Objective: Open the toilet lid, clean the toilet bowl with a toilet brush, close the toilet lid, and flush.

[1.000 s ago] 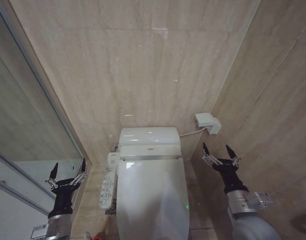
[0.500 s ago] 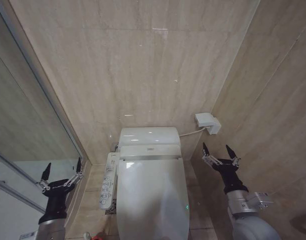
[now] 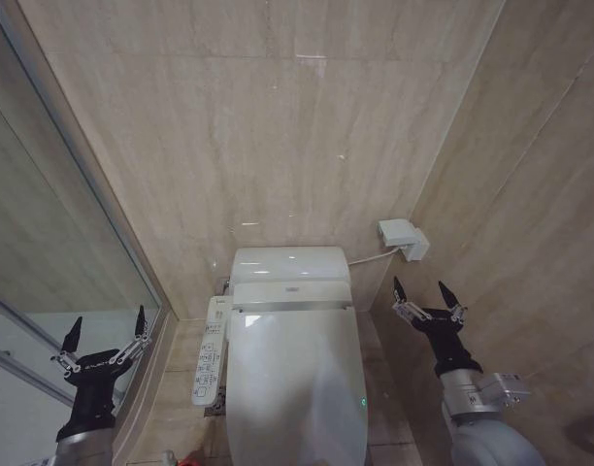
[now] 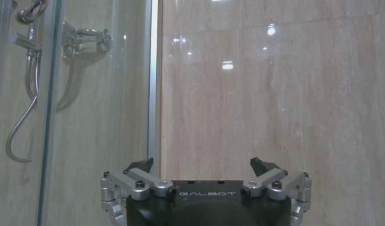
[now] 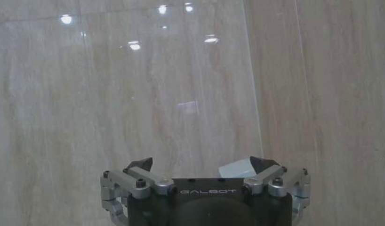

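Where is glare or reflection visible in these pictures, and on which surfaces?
Head view: soft highlights on the closed toilet lid and the tank top; the glass partition mirrors the tiles. Left wrist view: bright lamp spots on the wall tile, above the open left gripper. Right wrist view: similar spots high on the tile.

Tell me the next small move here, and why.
Probably bring the right hand down and in toward the toilet lid's front edge. The lid lies shut over the bowl, both hands are open and empty, and the left hand sits out by the shower glass.
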